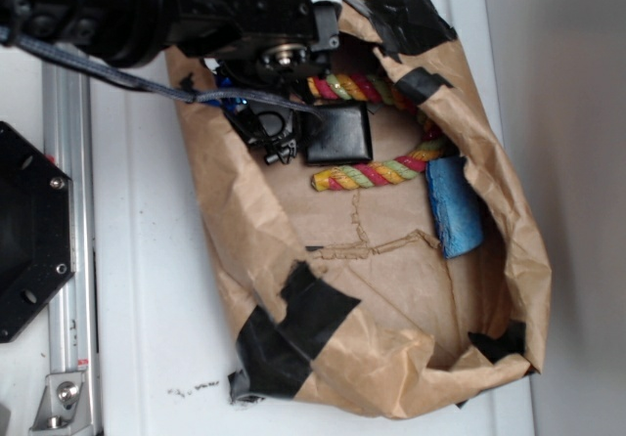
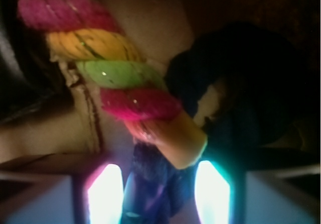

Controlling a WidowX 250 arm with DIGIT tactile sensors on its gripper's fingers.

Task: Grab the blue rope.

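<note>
The blue rope (image 2: pixel 155 181) is a dark navy cord lying bunched between my gripper's (image 2: pixel 159 191) two glowing fingertips (image 2: pixel 105 194). It does not fill the gap; bag paper shows between it and the right fingertip. More of it loops away dark to the right. The thick red-yellow-green striped rope (image 2: pixel 115 73) crosses just above, and its yellow end rests over the blue rope. In the exterior view my gripper (image 1: pixel 277 133) is down inside the top left of the brown paper bag (image 1: pixel 391 289). Only a short blue piece of the blue rope (image 1: pixel 228 103) shows beside it.
The striped rope (image 1: pixel 377 172) curves through the bag's upper part. A light blue sponge block (image 1: pixel 455 206) leans at the bag's right wall. Black tape patches (image 1: pixel 293 328) hold the crumpled paper walls. A metal rail (image 1: pixel 73 260) runs along the left.
</note>
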